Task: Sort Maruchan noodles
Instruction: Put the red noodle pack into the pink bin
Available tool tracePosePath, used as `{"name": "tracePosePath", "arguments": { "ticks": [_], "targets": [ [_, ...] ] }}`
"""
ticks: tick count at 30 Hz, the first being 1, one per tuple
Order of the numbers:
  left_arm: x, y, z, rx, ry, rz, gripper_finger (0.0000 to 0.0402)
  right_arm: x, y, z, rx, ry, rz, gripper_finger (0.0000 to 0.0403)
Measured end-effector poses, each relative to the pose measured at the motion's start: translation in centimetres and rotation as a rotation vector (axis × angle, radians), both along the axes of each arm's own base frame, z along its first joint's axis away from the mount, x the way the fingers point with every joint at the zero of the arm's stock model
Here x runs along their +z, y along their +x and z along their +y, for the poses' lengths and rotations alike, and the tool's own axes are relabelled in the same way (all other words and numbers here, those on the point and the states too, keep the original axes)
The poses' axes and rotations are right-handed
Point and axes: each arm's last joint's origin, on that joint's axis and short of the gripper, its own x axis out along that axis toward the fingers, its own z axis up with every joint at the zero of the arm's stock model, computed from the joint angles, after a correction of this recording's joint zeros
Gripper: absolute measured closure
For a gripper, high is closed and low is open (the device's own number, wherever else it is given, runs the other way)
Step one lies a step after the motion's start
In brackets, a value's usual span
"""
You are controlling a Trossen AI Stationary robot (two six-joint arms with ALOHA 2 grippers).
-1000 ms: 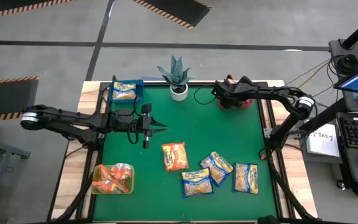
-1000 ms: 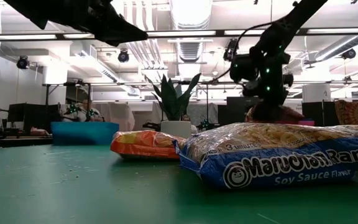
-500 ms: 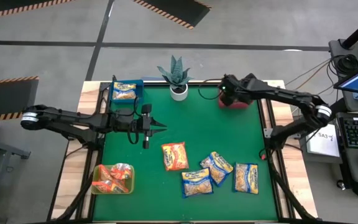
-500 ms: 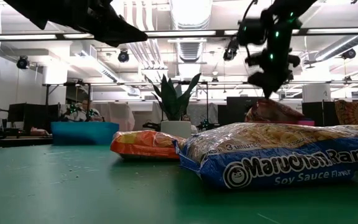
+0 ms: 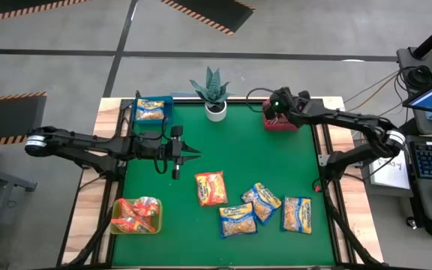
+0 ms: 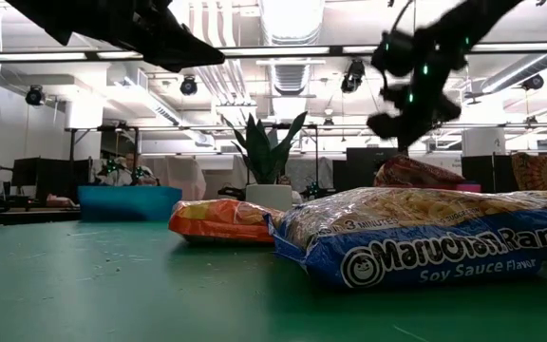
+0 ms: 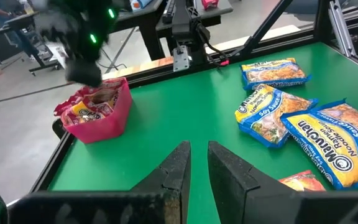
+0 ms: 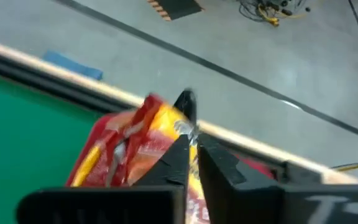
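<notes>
Relative to the potted plant [image 5: 214, 91], three blue-edged yellow packets [image 5: 265, 211] and one orange packet [image 5: 211, 187] lay flat, well in front.

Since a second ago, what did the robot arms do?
The right gripper lifted off the red bin at the far right corner, leaving a red packet inside, and snapped shut, empty. The left gripper stayed shut over the mat's middle. The orange packet and three blue-edged packets didn't move, nor the blue bin or yellow-green bin.
</notes>
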Motion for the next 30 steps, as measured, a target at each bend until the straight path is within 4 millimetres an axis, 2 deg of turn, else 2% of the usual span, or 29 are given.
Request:
{"name": "tracePosePath", "arguments": {
  "ticks": [5,9,12,18,21,24,30],
  "targets": [
    [0.0,0.0,0.0,0.000,0.000,0.000,0.0364,-4.8,0.0,0.0,-0.036,0.005,-0.035,0.0392],
    [0.0,0.0,0.0,0.000,0.000,0.000,0.0364,-7.4,-0.5,0.3,-0.083,-0.004,-0.025,0.0394],
    [0.0,0.0,0.0,0.000,0.000,0.000,0.0364,-7.3,-0.6,0.4,-0.087,-0.015,-0.029,0.0394],
    [-0.1,0.0,0.0,0.000,-0.001,0.008,0.0364,-4.5,-1.1,0.7,-0.091,-0.092,-0.100,0.0394],
    [-0.1,0.0,0.0,0.000,-0.001,0.008,0.0364,-4.3,-1.7,0.9,-0.114,-0.122,-0.105,0.0394],
    [-0.1,0.0,0.0,0.000,-0.001,0.008,0.0364,-5.3,-1.9,1.1,-0.125,-0.126,-0.115,0.0394],
    [-0.1,0.0,0.0,0.001,-0.001,0.008,0.0364,-9.5,-3.0,1.9,-0.142,-0.101,-0.103,0.0394]
  ]
}}
